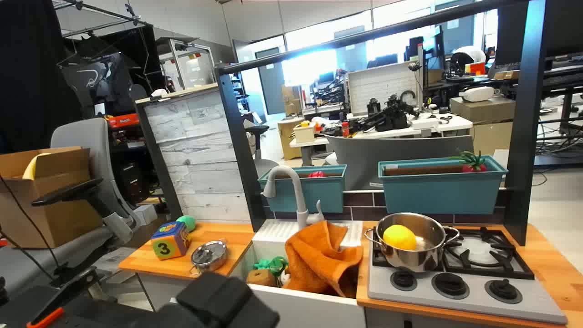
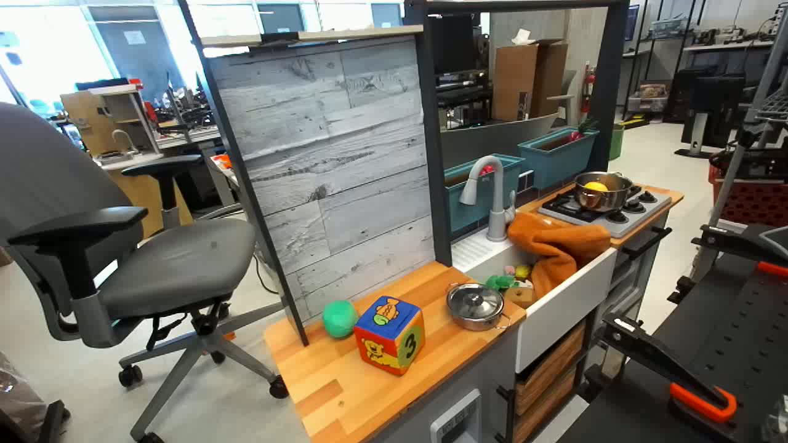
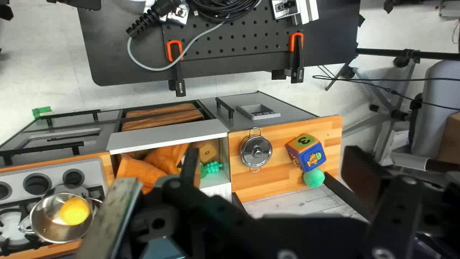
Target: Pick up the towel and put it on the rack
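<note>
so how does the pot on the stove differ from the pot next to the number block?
Lid: the stove pot is open with a round yellow thing inside; the counter pot has its lid on.
Size: the stove pot is plainly bigger than the counter pot.
Place: the stove pot stands on the stove; the counter pot sits on the wooden counter.
Shared: both upright, shiny metal, two loop handles.

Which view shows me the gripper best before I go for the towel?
The wrist view: the gripper is up close there, both fingers in sight and wide apart. Neither exterior view shows both fingers; in an exterior view a blurred dark shape at the bottom edge may be part of it, but I cannot tell.
</note>
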